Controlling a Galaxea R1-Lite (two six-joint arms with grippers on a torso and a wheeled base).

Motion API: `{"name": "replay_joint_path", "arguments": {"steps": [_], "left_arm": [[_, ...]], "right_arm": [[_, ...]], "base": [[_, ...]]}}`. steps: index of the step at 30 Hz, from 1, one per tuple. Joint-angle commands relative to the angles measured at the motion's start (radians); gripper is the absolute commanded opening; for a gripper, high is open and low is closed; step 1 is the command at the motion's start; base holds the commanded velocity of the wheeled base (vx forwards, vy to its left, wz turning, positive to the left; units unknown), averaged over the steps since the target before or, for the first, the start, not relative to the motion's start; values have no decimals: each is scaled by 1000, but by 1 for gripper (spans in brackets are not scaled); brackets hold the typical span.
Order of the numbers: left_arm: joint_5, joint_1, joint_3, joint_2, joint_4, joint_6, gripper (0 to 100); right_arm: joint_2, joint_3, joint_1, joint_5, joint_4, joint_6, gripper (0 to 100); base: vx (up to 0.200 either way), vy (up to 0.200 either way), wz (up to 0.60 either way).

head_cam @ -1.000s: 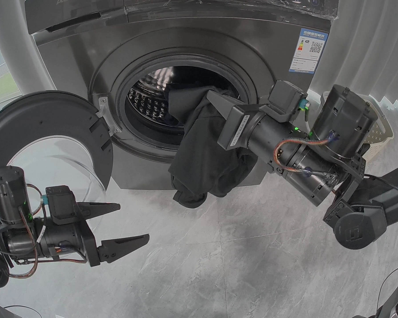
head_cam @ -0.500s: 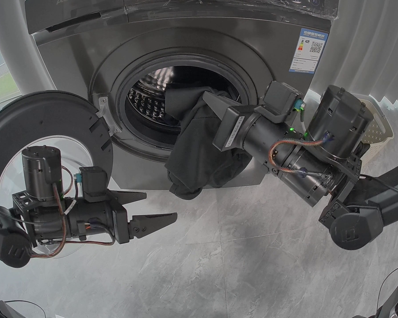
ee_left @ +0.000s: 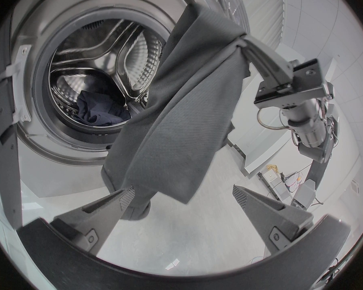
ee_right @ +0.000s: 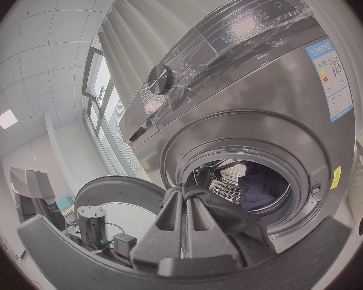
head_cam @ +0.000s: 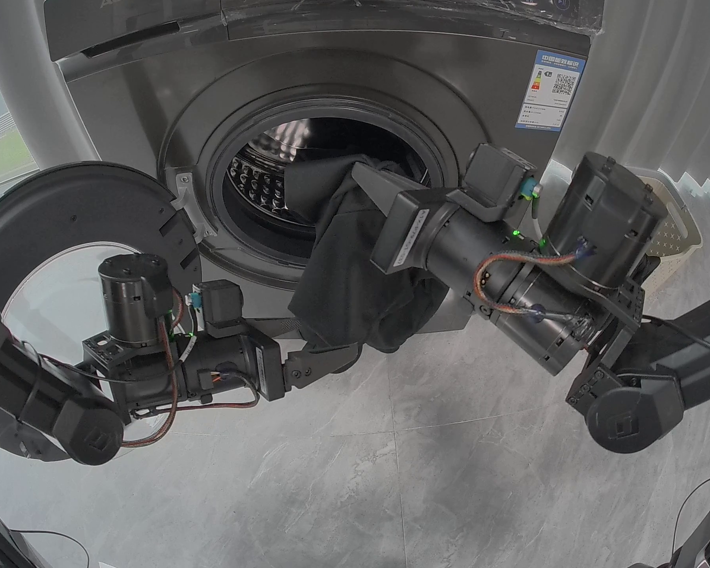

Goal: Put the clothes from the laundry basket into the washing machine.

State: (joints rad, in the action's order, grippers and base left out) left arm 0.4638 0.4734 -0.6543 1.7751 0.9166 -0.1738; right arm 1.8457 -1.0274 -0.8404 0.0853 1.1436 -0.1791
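A dark grey garment [head_cam: 347, 278] hangs in front of the washing machine's [head_cam: 331, 72] round opening. My right gripper [head_cam: 363, 175] is shut on its top edge, seen up close in the right wrist view [ee_right: 183, 194]. The cloth [ee_left: 181, 121] drapes down past the machine's lower front. My left gripper [head_cam: 331, 356] is low, at the garment's hanging end. Its fingers stand open [ee_left: 181, 190], and the hem lies between them and against one finger. A dark blue garment [ee_left: 99, 109] lies inside the drum.
The machine's door [head_cam: 79, 207] is swung wide open to the left, behind my left arm. A white laundry basket [head_cam: 678, 230] stands right of the machine, mostly hidden by my right arm. Grey tiled floor [head_cam: 418, 475] lies in front.
My left arm has swung right and toward the machine, bringing its open gripper to the garment's lower end. My right gripper has shifted slightly left with the garment.
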Motion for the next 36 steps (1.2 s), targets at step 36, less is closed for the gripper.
{"name": "replay_joint_path", "arguments": {"steps": [36], "left_arm": [[-24, 96, -1, 167, 392, -84, 100]], "right_arm": [[18, 3, -2, -1, 8, 3, 0]], "base": [[0, 0, 0]]}}
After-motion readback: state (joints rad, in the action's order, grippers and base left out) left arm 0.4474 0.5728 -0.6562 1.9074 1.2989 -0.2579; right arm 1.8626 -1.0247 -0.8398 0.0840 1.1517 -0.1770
